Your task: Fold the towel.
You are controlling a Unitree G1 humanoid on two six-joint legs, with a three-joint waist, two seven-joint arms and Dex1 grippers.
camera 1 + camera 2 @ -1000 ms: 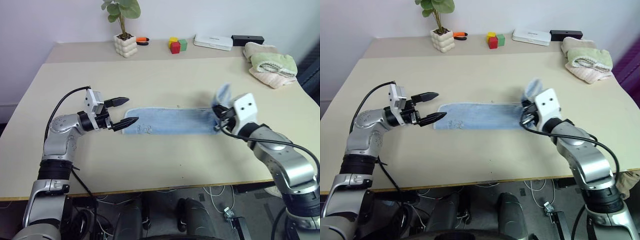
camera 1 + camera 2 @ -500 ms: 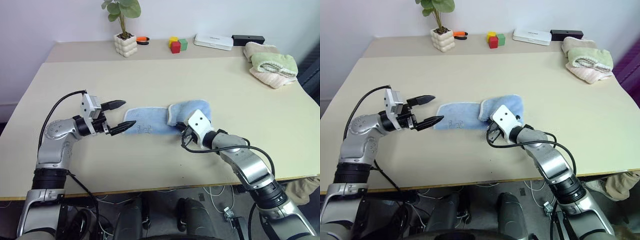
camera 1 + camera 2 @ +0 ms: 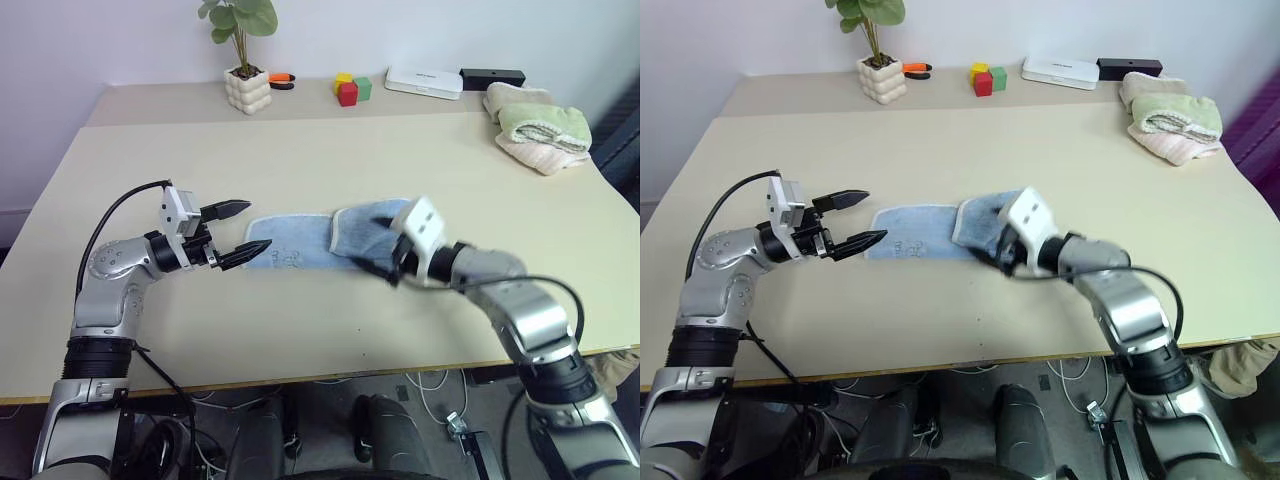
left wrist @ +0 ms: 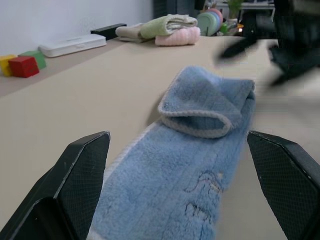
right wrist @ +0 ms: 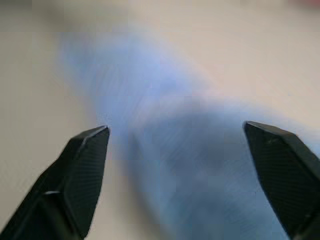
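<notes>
Left eye view: towel (image 3: pixel 300 243) lengthwise left-right.

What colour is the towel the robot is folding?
Light blue, with a pale whitish edge; the towel shows best in the left wrist view.

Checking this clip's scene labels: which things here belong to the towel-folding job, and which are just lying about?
Job:
light blue towel, one end folded over
left gripper, open at the towel's flat end
right gripper, open by the folded end

Lying about:
potted plant
coloured blocks
white box
black box
folded towel pile
</notes>
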